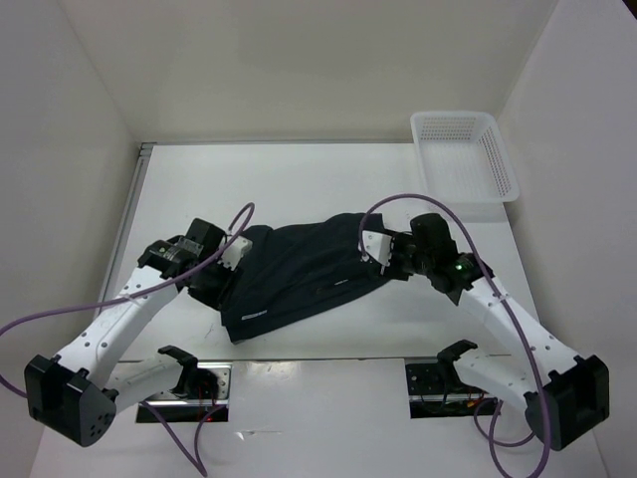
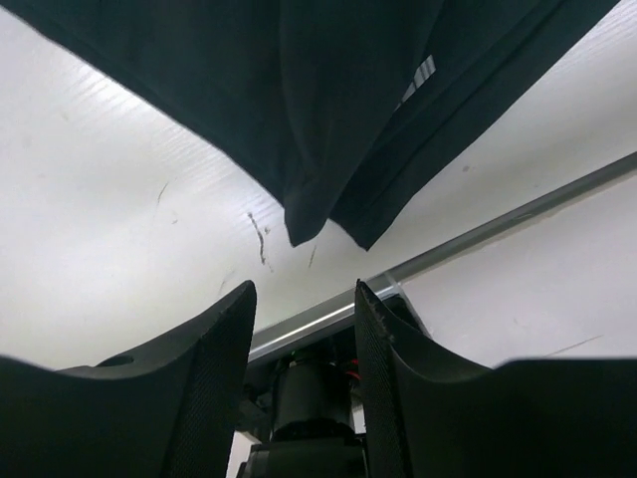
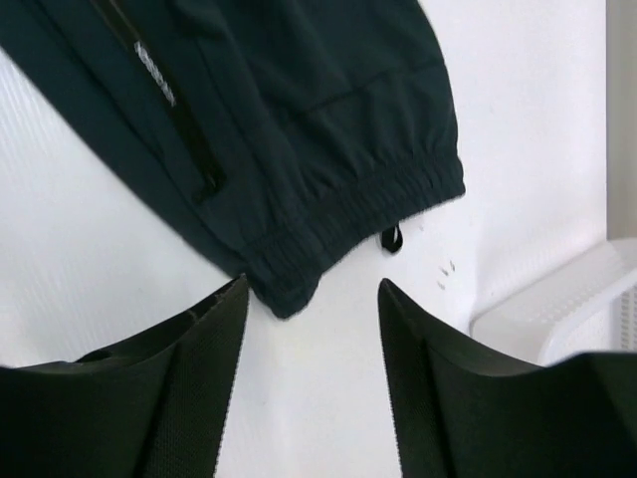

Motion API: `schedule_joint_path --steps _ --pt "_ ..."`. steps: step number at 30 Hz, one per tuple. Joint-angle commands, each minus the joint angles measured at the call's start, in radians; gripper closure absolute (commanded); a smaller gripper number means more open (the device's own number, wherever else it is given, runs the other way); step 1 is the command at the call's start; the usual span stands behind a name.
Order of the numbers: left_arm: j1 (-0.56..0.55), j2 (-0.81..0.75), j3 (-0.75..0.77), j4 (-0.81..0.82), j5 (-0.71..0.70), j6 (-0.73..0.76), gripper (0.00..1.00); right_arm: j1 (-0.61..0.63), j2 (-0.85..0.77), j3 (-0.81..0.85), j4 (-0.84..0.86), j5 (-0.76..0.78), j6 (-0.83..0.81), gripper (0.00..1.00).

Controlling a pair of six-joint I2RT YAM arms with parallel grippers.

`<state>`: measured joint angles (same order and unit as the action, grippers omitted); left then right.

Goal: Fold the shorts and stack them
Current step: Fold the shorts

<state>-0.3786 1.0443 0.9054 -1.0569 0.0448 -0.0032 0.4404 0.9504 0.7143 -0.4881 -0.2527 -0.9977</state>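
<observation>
The left gripper [image 2: 302, 299] is being held open with a moderate gap and nothing between its jaws. Its fingers [image 2: 214, 378] are being shown as black, curved blades with a fine dotted grip texture on the inner faces. Just ahead of the tips, a pointed corner of the shorts [image 2: 328, 100] is being seen over the white table. The corner is soft, matte, very dark fabric, folded over itself in smooth layers, with a small white striped mark [image 2: 423, 75] on it. A thin metal rail [image 2: 478, 234] is being seen crossing the surface beyond.

The right gripper [image 3: 313, 289] is likewise being held wide and empty, its textured black fingers [image 3: 199, 388] framing a rounded corner of the shorts [image 3: 299, 119]. There the cloth is being finished by a gathered elastic band [image 3: 378, 199], puckered into fine ribs, beside a dark zip line [image 3: 189, 139]. A corner of the white basket [image 3: 557, 309] is being glimpsed at the right.

From the top camera, the left gripper [image 1: 231, 254] and right gripper [image 1: 373, 249] are being seen at opposite ends of the shorts [image 1: 299, 269], which are lying as a flattened, skewed slab in the middle of the table [image 1: 299, 179]. The mesh basket [image 1: 468, 159] — rectangular, perforated plastic — is sitting well apart at the far right corner.
</observation>
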Motion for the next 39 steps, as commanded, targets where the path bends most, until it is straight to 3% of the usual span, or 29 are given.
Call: schedule_joint_path --steps 1,10,16,20,23,26,27,30,31,34,39 --pt "-0.005 0.014 0.041 0.057 0.075 0.003 0.48 0.014 0.085 0.089 0.039 -0.077 0.076 0.38" --pt "-0.052 0.172 -0.003 0.098 0.129 0.003 0.4 0.037 0.362 0.125 0.048 -0.049 -0.054 0.29" --pt "-0.088 0.244 -0.04 0.181 0.038 0.003 0.4 0.037 0.487 0.163 0.077 0.001 -0.099 0.28" --pt "-0.111 0.267 -0.074 0.202 0.04 0.003 0.4 0.037 0.539 0.163 0.106 0.044 -0.099 0.35" --pt "-0.123 0.267 -0.141 0.258 -0.055 0.003 0.4 0.037 0.55 0.137 0.129 0.075 -0.099 0.43" --pt "-0.123 0.276 -0.161 0.284 -0.091 0.003 0.4 0.037 0.559 0.128 0.138 0.087 -0.099 0.62" --pt "-0.123 0.287 -0.161 0.284 -0.091 0.003 0.42 0.037 0.559 0.128 0.149 0.087 -0.099 0.76" --pt "-0.123 0.296 -0.161 0.284 -0.062 0.003 0.61 0.037 0.539 0.128 0.169 0.108 -0.088 0.92" --pt "-0.123 0.296 -0.161 0.284 -0.045 0.003 0.73 0.037 0.528 0.128 0.169 0.121 -0.079 0.92" --pt "-0.123 0.296 -0.114 0.258 0.016 0.003 0.92 0.037 0.504 0.128 0.148 0.121 -0.079 0.92" --pt "-0.123 0.284 -0.039 0.177 0.101 0.003 0.96 0.037 0.456 0.163 0.114 0.121 -0.065 0.95"
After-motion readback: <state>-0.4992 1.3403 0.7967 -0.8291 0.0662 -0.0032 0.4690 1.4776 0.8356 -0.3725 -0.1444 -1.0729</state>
